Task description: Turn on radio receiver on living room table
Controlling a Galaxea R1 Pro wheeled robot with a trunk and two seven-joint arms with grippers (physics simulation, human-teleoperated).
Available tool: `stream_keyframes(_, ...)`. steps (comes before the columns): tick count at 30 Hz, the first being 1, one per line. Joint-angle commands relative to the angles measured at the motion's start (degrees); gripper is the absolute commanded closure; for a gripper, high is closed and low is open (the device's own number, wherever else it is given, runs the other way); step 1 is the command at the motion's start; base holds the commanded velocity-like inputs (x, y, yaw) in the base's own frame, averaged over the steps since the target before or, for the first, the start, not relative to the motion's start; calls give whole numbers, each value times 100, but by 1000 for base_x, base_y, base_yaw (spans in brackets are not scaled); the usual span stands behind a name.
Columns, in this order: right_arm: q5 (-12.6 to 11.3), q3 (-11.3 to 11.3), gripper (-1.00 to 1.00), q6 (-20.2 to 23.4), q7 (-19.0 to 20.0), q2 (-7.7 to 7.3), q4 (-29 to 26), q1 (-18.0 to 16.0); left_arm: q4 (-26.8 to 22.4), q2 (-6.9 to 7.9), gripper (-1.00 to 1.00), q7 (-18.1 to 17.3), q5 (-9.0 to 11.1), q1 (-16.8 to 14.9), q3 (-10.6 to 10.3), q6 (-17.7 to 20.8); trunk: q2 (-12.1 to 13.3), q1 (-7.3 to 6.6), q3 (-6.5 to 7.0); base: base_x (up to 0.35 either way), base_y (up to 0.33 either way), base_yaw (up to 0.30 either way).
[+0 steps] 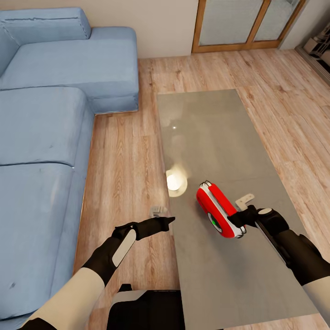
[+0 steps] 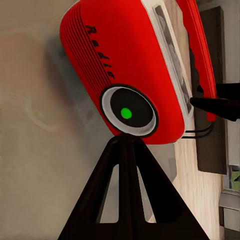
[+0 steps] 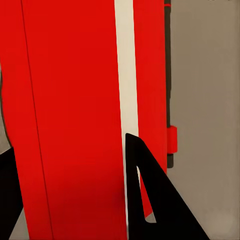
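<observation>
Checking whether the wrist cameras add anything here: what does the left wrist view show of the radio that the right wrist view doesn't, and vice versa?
The left wrist view shows the radio receiver's round dark dial with a green dot, the lettering on its red face, and the left gripper's closed tip pointing at the dial. The right wrist view shows a close red side with the white band and the right gripper's fingers either side of the body. Both share the red radio and the grey table under it.
</observation>
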Motion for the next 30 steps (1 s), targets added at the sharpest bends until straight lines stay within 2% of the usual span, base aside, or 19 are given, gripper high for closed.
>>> stream_keyframes(1,-5,0,100,-3,-1,1,1,-1,0,0,100,0,0,0,0,0,0,0,0,0,0,0)
stream_keyframes(12,-14,-2,100,-9,-1,8,36,-1,-3,0,100,0,9,0,0,0,0,0,0,0,0,0)
stream_keyframes(13,-15,-1,-100,-9,-1,9,37,-1,-4,0,100,0,9,0,0,0,0,0,0,0,0,0)
stream_keyframes(30,-23,0,-100,-5,5,0,23,-1,-2,0,100,-16,12,0,0,4,0,0,0,0,0,0)
